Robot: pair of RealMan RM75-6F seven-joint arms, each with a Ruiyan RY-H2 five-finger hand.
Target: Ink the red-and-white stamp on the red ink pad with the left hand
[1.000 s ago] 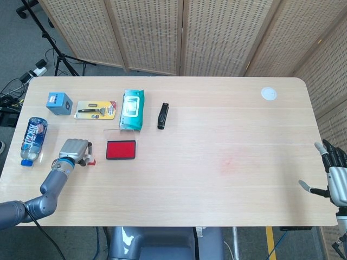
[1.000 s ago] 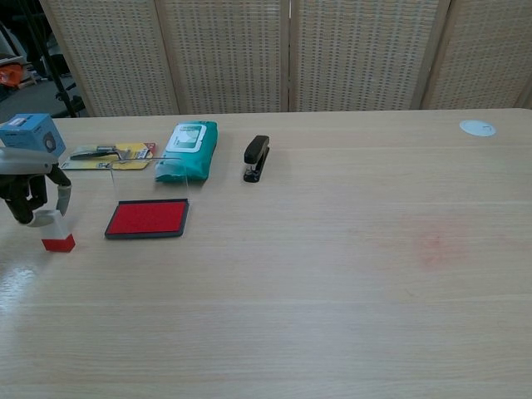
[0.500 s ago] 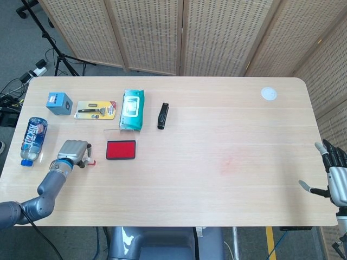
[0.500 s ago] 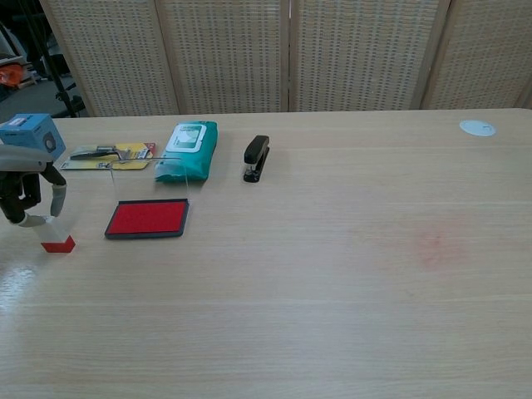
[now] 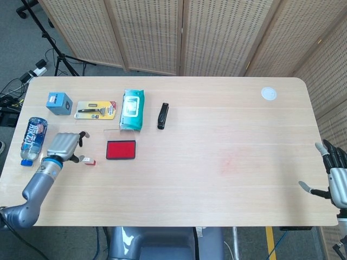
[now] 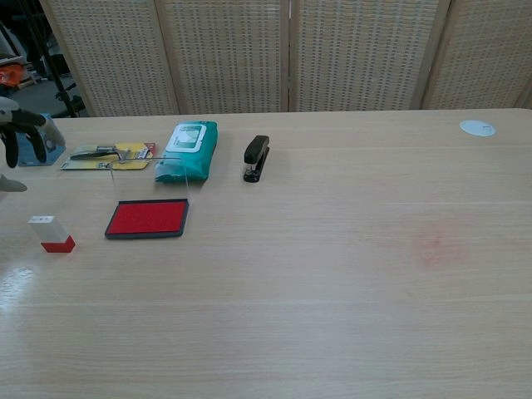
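I can't read any words or numbers from here. The bottle (image 5: pixel 33 139) by the table's left edge has a blue label with white lettering, too blurred for me to make out. The teal wipes pack (image 5: pixel 132 109) near the far edge carries a white label, and the razor card (image 5: pixel 96 110) beside it has print, both too small to read.

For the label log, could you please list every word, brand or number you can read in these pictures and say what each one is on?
No text here can be read with confidence.
Water bottle: blue label with white lettering, too blurred to read.
Wipes pack: printed label, too small to read.
Razor card: print too small to read.
Blue box: a round mark, not legible.
Stamp, ink pad, stapler: no visible text.
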